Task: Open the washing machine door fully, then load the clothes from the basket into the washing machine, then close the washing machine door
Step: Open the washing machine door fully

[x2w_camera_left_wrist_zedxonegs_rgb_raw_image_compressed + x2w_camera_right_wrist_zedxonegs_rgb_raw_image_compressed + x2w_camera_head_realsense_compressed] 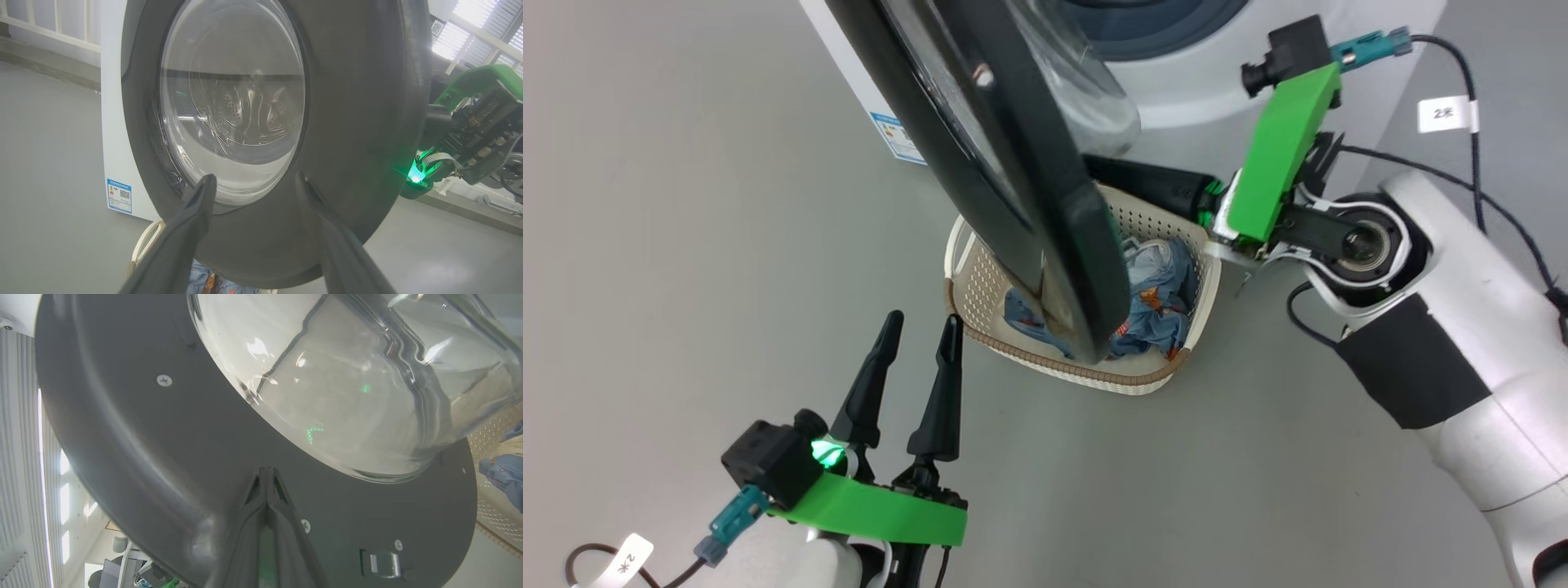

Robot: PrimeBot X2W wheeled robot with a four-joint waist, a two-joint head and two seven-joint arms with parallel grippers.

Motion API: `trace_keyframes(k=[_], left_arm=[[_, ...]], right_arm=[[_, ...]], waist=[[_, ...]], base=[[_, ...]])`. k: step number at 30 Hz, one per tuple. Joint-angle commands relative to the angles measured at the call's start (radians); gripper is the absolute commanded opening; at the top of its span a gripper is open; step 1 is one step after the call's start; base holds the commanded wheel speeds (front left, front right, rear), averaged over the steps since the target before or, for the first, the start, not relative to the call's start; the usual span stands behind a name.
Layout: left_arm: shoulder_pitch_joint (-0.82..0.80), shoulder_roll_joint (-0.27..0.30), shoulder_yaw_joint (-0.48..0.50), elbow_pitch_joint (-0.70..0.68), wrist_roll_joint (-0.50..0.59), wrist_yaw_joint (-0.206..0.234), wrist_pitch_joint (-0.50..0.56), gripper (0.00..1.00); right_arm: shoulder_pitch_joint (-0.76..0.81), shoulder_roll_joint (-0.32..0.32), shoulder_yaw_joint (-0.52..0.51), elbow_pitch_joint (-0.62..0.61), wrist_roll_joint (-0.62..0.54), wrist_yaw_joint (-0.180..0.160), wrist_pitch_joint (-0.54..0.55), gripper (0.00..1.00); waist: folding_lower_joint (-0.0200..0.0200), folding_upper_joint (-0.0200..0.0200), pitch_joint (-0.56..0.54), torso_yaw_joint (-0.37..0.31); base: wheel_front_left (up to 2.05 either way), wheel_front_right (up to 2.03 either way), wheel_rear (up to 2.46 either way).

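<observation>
A smooth grey floor (645, 245) is stretching across the head view, reflecting soft light. In the left wrist view, slatted windows (449, 41) are letting in daylight at the upper right, and a white railing (57, 34) is running along the upper left.

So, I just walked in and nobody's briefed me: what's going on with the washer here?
The robot seems to be working the door open. Its right gripper, shut, has its fingertips at the door's inner face, just below the glass bowl, apparently pushing it outward. The left gripper hangs open on the door's outer side, holding nothing. The door stands partly open above the basket, and the clothes lie in the basket, not yet loaded.
</observation>
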Motion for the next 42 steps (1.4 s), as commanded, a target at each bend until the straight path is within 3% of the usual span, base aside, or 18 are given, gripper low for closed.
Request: trace_keyframes(k=[1, 16, 26, 28, 30, 31, 32, 42], left_arm=[[0.009, 0.018, 0.035, -0.027, 0.007, 0.000, -0.006, 1.00], [0.023, 0.018, 0.042, -0.029, 0.001, 0.000, -0.006, 1.00], [0.032, 0.018, 0.043, -0.014, 0.013, 0.000, -0.006, 1.00], [0.033, 0.018, 0.046, -0.009, 0.019, 0.000, -0.006, 1.00], [0.035, 0.018, 0.052, -0.007, 0.026, 0.000, -0.006, 1.00], [0.036, 0.018, 0.056, -0.007, 0.028, 0.000, -0.006, 1.00], [0.039, 0.018, 0.060, -0.007, 0.030, 0.000, -0.006, 1.00], [0.066, 0.018, 0.098, 0.013, 0.047, 0.000, -0.006, 1.00]], right_arm=[[0.023, 0.043, 0.009, -0.040, 0.005, 0.006, 0.012, 0.00], [0.059, 0.081, 0.006, -0.050, -0.002, 0.006, 0.033, 0.00], [0.118, 0.073, -0.013, -0.054, -0.030, 0.006, -0.021, 0.00], [0.132, 0.070, -0.017, -0.057, -0.035, 0.006, -0.037, 0.30], [0.146, 0.064, -0.016, -0.065, -0.041, 0.006, -0.047, 0.49], [0.155, 0.062, -0.017, -0.069, -0.042, 0.006, -0.055, 0.78], [0.163, 0.059, -0.020, -0.071, -0.042, 0.006, -0.063, 1.00], [0.246, 0.014, -0.018, -0.099, -0.076, 0.006, -0.153, 1.00]], waist=[[0.0000, 0.0000, -0.006, 0.007], [0.0000, 0.0000, -0.031, 0.025], [0.0000, 0.0000, -0.078, -0.006], [0.0000, 0.0000, -0.087, -0.013], [0.0000, 0.0000, -0.097, -0.022], [0.0000, 0.0000, -0.102, -0.026], [0.0000, 0.0000, -0.107, -0.031], [0.0000, 0.0000, -0.159, -0.084]], base=[[0.00, 0.00, 0.00], [0.00, 0.00, 0.00], [0.00, 0.00, 0.00], [0.00, 0.00, 0.00], [0.00, 0.00, 0.00], [0.00, 0.00, 0.00], [0.00, 0.00, 0.00], [0.00, 0.00, 0.00]])
